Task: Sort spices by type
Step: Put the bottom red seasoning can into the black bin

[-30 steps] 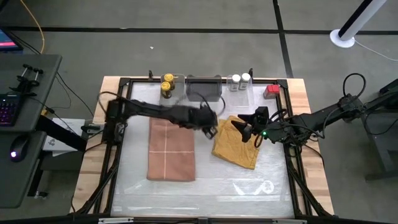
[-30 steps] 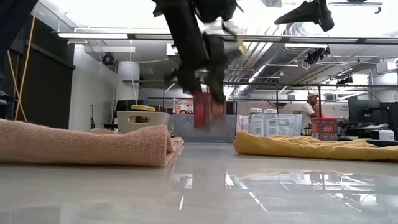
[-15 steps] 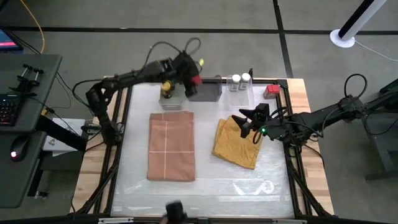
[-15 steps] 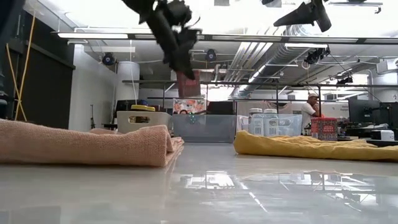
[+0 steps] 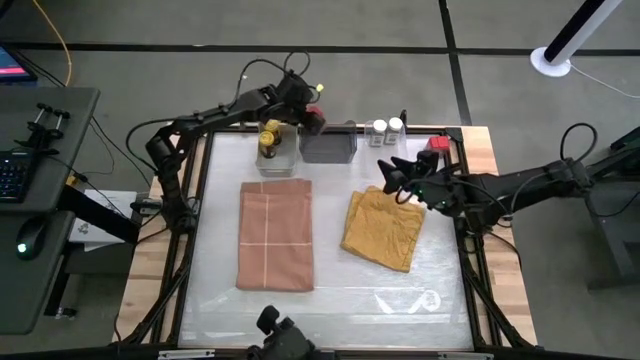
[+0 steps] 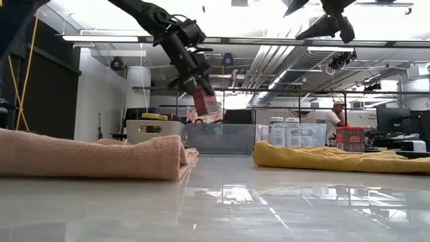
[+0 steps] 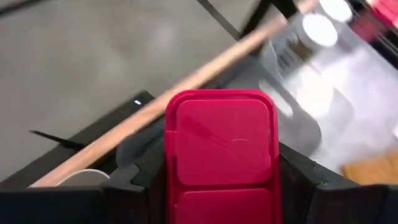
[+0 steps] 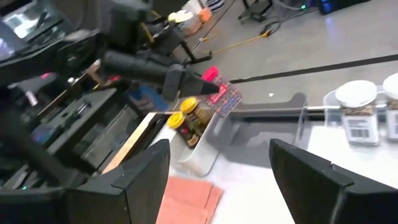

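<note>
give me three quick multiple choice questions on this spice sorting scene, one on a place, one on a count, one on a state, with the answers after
1. Where is the red tin that the left gripper holds?
A. lying on the pink cloth
B. in the air above the far edge of the table, by the clear bin
C. on the mustard cloth

2. How many white-topped shakers stand at the far edge?
A. two
B. four
C. none

3. How is the right gripper?
A. shut on a shaker
B. shut on a yellow-lidded jar
C. open, holding nothing

Answers: 1 B, the low view shows the tin held up off the table; 2 A, the high view shows a pair side by side; 3 C, the right wrist view shows its fingers spread with nothing between them.
</note>
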